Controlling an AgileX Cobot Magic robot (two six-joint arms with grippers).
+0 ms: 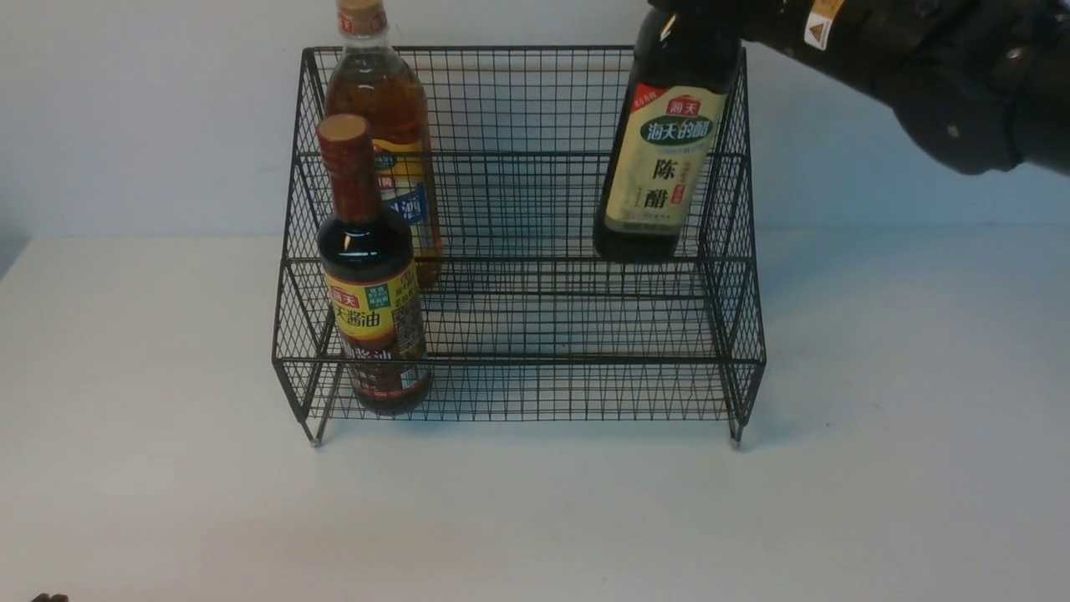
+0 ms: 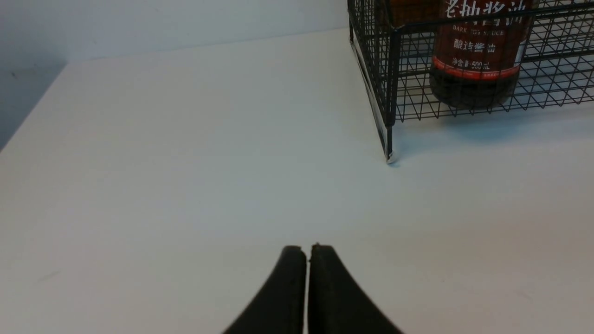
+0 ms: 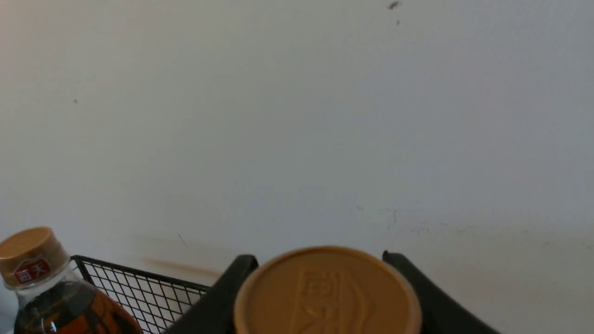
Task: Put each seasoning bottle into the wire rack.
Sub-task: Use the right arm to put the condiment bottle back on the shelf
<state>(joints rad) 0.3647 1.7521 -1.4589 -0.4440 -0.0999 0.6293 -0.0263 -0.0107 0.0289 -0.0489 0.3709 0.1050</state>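
The black wire rack point(image 1: 518, 209) stands mid-table. The amber bottle point(image 1: 380, 109) stands on its upper tier at the left. The red-necked round bottle point(image 1: 368, 276) stands on the lower tier in front of it; its base shows in the left wrist view point(image 2: 473, 69). My right gripper point(image 1: 694, 12) is shut on the neck of the dark squarish bottle point(image 1: 660, 150), tilted, with its base at the upper tier on the right. Its tan cap point(image 3: 327, 292) sits between my fingers point(image 3: 232, 287). My left gripper point(image 2: 306, 250) is shut and empty over bare table.
A white wall stands close behind the rack. The rack's front left foot point(image 2: 390, 157) is ahead of my left gripper. The amber bottle's cap point(image 3: 30, 255) shows in the right wrist view. My right arm point(image 1: 936, 67) reaches in from the upper right.
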